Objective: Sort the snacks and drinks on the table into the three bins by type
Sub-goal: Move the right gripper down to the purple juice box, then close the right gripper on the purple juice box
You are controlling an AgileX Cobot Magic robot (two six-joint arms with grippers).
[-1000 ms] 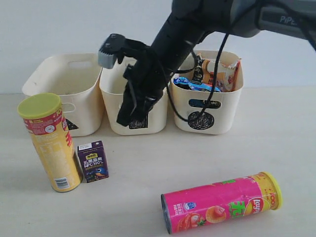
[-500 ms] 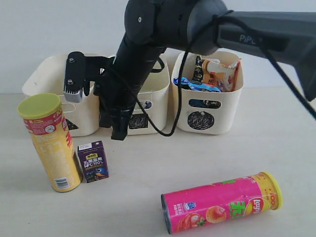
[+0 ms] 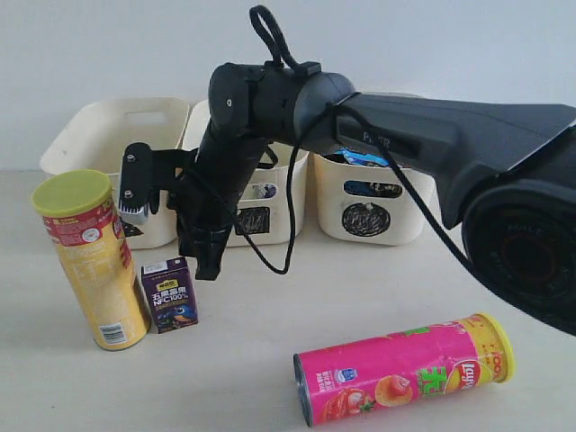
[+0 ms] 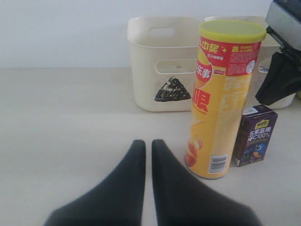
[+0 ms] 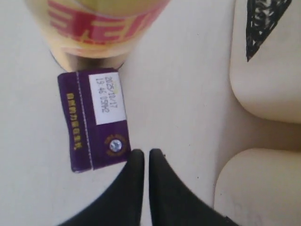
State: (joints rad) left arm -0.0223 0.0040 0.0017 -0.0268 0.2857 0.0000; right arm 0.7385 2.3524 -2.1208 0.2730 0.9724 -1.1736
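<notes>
— What sits on the table?
— Two chip tubes: the yellow tube upright, the pink tube on its side. One purple carton stands just beside the yellow one. Three cream bins line the back.
— And the grippers?
— The right gripper hangs just above the carton, fingers pressed together, empty. The left gripper, higher over the table, is pinched closed on nothing. The top is pale wood-grain, with a white wall behind.
</notes>
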